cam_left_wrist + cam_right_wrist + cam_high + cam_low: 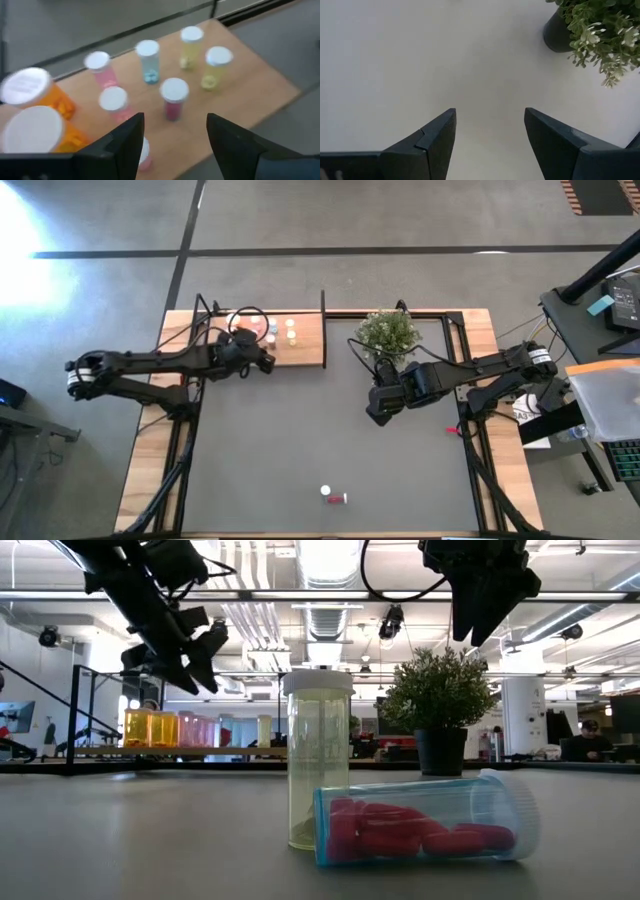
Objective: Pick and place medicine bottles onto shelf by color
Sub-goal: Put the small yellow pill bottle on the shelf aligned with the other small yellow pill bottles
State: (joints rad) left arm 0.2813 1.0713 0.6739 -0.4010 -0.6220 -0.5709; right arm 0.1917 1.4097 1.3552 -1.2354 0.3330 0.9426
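Observation:
The shelf (306, 350), a light wooden board at the table's far left, carries several white-capped medicine bottles: three orange ones (30, 107), pink ones (100, 70), a pale blue one (148, 60), two yellow ones (215, 67) and a dark pink one (174, 97). My left gripper (175, 135) hovers open above the shelf's near edge, touching nothing; one bottle's cap (144, 150) is half hidden behind a finger. Near the front edge a pale yellow bottle (318, 760) stands upright beside a blue-tinted bottle of red pills (420, 825) lying on its side. My right gripper (490, 135) hangs open over bare mat.
A green potted plant (388, 332) stands at the far middle, just beyond my right gripper (378, 412). A thin dark upright edge (323, 328) closes the shelf's right end. Wide bare mat (300, 430) lies between the shelf and the two front bottles.

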